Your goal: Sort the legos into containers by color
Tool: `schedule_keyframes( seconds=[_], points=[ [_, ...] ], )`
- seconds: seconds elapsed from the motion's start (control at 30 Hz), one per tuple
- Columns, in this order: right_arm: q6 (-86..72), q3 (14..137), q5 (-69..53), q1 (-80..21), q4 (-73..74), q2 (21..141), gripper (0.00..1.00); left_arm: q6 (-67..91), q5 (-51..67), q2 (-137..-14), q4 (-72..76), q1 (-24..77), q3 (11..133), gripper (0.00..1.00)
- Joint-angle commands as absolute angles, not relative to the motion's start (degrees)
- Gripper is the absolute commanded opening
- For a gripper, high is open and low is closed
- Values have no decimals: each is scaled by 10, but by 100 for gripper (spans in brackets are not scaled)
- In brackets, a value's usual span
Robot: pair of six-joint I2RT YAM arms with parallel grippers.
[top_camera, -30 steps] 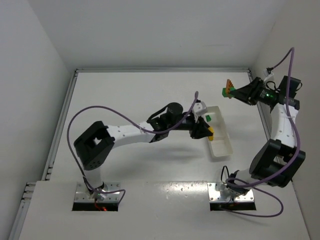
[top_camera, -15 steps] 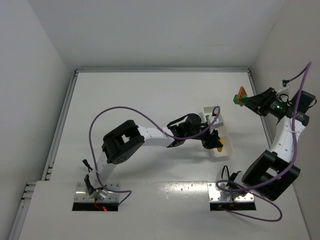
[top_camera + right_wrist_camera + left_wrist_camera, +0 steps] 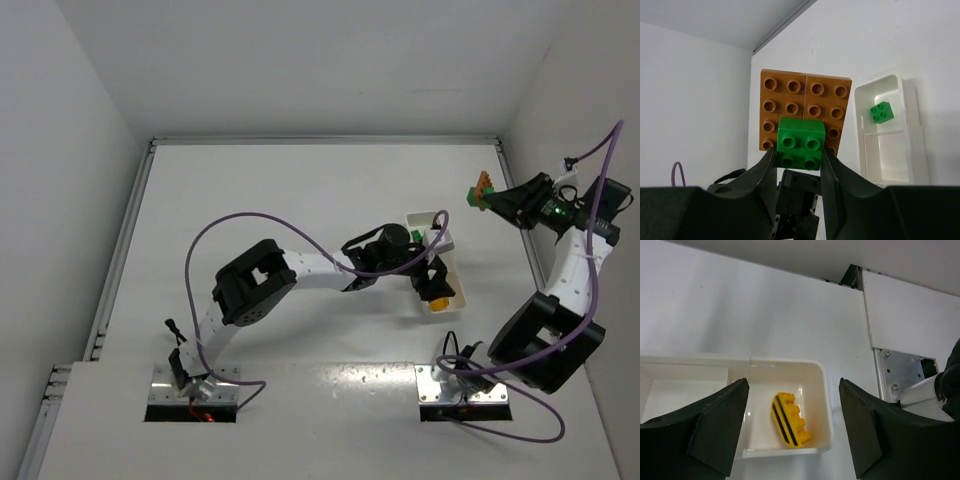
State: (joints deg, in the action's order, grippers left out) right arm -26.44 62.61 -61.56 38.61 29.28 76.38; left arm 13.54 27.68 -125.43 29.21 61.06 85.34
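Yellow lego (image 3: 789, 420) lies in the end compartment of the white tray (image 3: 824, 390), the one at the tray's 6 o'clock end in the top view, lying on its side with its studs toward 3 o'clock in the left wrist view. A loose green lego (image 3: 881, 112) sits studs up in the opposite end compartment, the 12 o'clock end. The tray lies on the table (image 3: 300, 180) at about 3 o'clock from table centre, long axis roughly 12 to 6 with a slight tilt. I have the left gripper (image 3: 793, 385) over the yellow lego's compartment, jaws spread wide with nothing between them and one finger either side of the brick in the wrist view. It is still a little way above the tray. The third piece is a stacked block (image 3: 805, 107): two brown studded plates side by side with a green brick pressed on at their 6 o'clock edge. The right gripper (image 3: 497, 200) is clenched on that green brick, with a finger on each of its side faces. The block is off the table, up in the air at about 2 o'clock of the tray, close to the right wall and well apart from the left gripper.
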Motion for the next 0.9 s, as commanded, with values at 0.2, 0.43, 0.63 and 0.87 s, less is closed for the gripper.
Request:
schedule_keyframes(
  seconds=[0.2, 0.43, 0.63, 0.87],
  points=[
    [-246, 666, -611, 360, 282, 769, 0, 163, 296, -1167, 362, 586, 818, 79],
    [-204, 721, -587, 247, 290, 796, 0, 162, 229, -945, 284, 514, 676, 79],
    [-90, 813, -505, 88, 343, 845, 0, 167, 233, -842, 54, 341, 671, 77],
    [42, 914, -422, -94, 377, 934, 0, 218, 431, -867, -106, 228, 739, 70]
  ],
)
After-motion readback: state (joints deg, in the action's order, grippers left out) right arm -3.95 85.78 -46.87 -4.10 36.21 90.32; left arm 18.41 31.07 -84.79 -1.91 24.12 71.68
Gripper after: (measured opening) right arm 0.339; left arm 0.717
